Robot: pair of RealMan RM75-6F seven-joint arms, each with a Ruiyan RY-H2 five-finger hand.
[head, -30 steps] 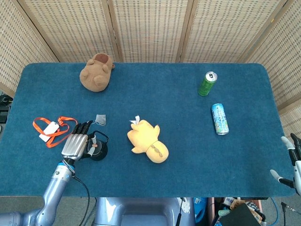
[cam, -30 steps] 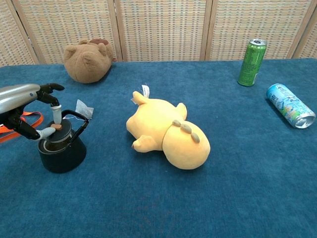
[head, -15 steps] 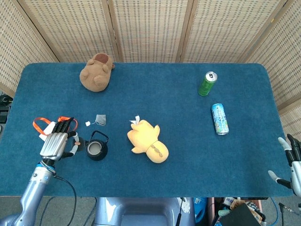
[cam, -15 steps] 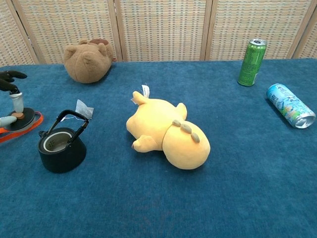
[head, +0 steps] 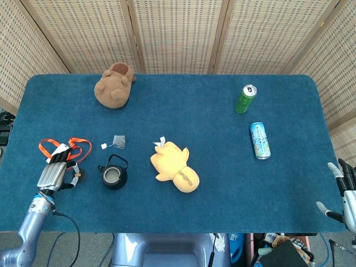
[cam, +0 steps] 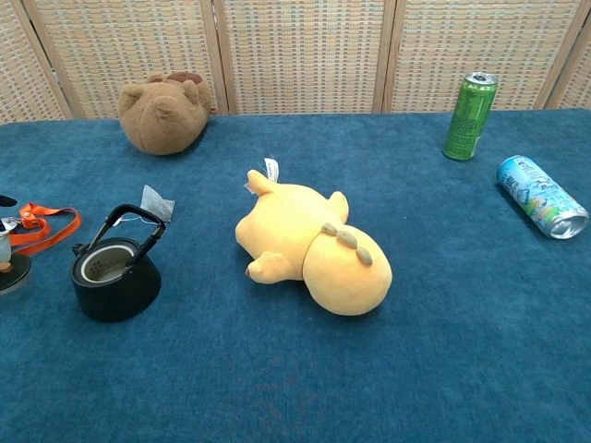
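Since a second ago the left hand (head: 54, 173) has carried the teapot lid (head: 78, 176) off the black teapot (head: 113, 177) and out toward the table's left edge; pot now stands open, handle up, just to the hand's right. Lid is pinched by its knob between fingertips, low over the blue table (head: 211, 183), possibly touching it; chest view shows only its rim at the frame edge. Orange lanyard (head: 65, 148) lies just beyond the hand, a small tea bag (head: 118, 140) further right past the pot. Yellow plush (head: 174, 166) sits well to the right, brown plush (head: 114, 87) far beyond. Right hand (head: 346, 192) hangs off the table's right edge, fingers spread, holding nothing; blue can (head: 260, 140) and green can (head: 244, 98) nearest it. Judged: lid removal done; setting down and release left.
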